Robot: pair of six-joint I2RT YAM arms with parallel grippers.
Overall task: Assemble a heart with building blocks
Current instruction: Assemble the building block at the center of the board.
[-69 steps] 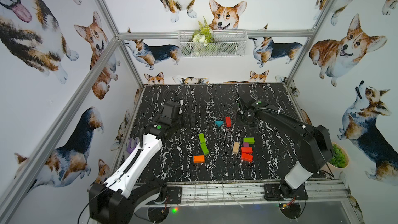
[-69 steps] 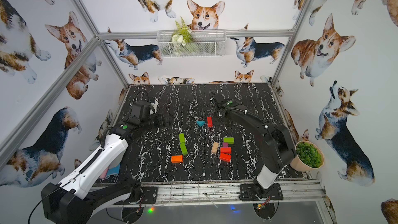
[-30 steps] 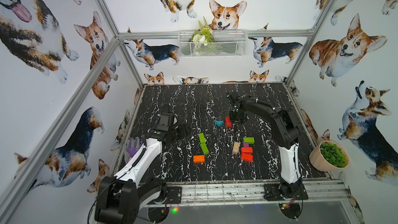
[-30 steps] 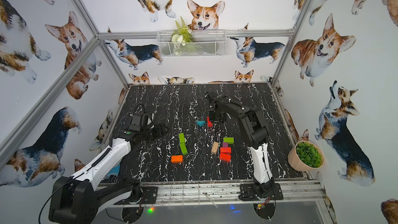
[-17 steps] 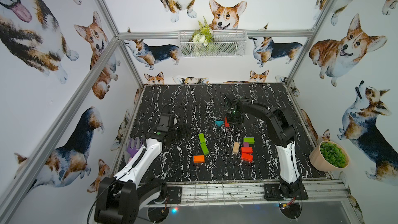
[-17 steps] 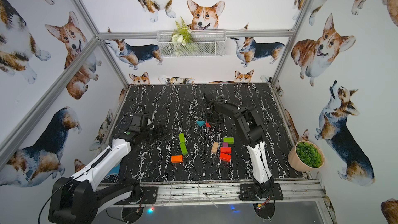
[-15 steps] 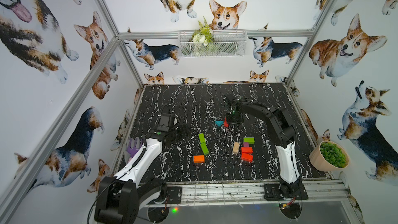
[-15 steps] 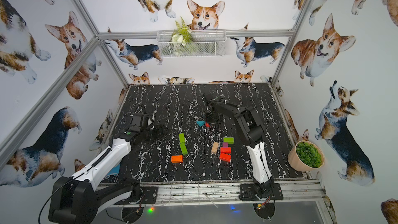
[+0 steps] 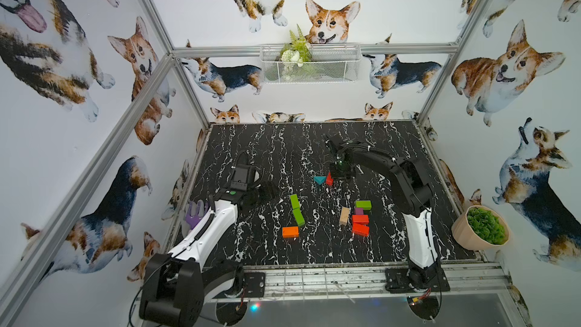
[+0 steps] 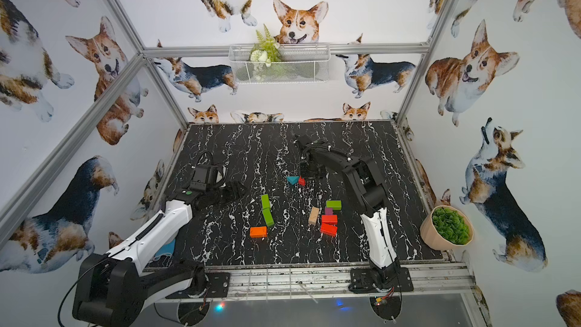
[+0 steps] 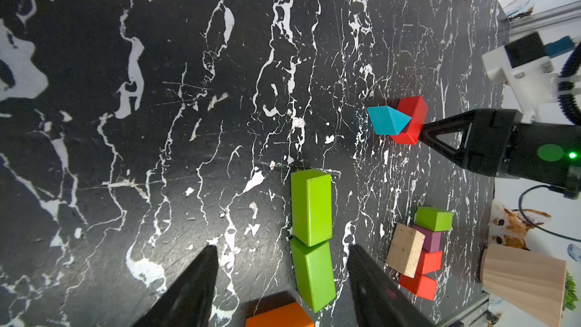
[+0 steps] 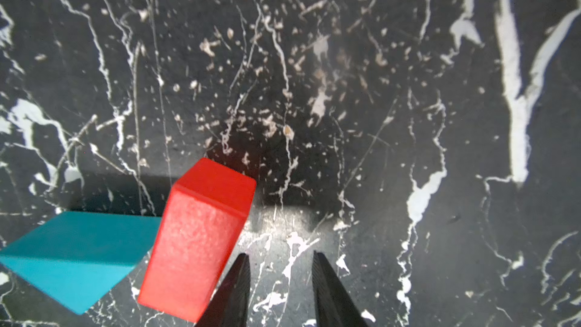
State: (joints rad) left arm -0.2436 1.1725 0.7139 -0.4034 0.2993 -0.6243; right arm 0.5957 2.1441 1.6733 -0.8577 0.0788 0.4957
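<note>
The building blocks lie in loose groups on the black marble table; no heart is in view. A red block (image 12: 201, 231) lies tilted against the teal triangle (image 12: 75, 256). My right gripper (image 12: 279, 259) is low beside them, narrowly open and empty, with one finger against the red block's side. In a top view the pair is at mid-table (image 9: 329, 179). My left gripper (image 11: 281, 248) hovers open over two green bars (image 11: 311, 206) laid end to end and an orange block (image 11: 279, 317), holding nothing.
A cluster of a green block (image 9: 363, 205), purple cube (image 9: 358, 211), plain-wood bar (image 9: 345, 215) and two red blocks (image 9: 360, 229) lies front right. A potted plant (image 9: 481, 228) stands off the table's right edge. A wire basket (image 9: 309, 64) hangs on the back wall.
My right gripper has moved left and nudged the red block up against the teal triangle. The left arm has drawn its gripper toward the front and slightly left, its jaws a little less wide.
</note>
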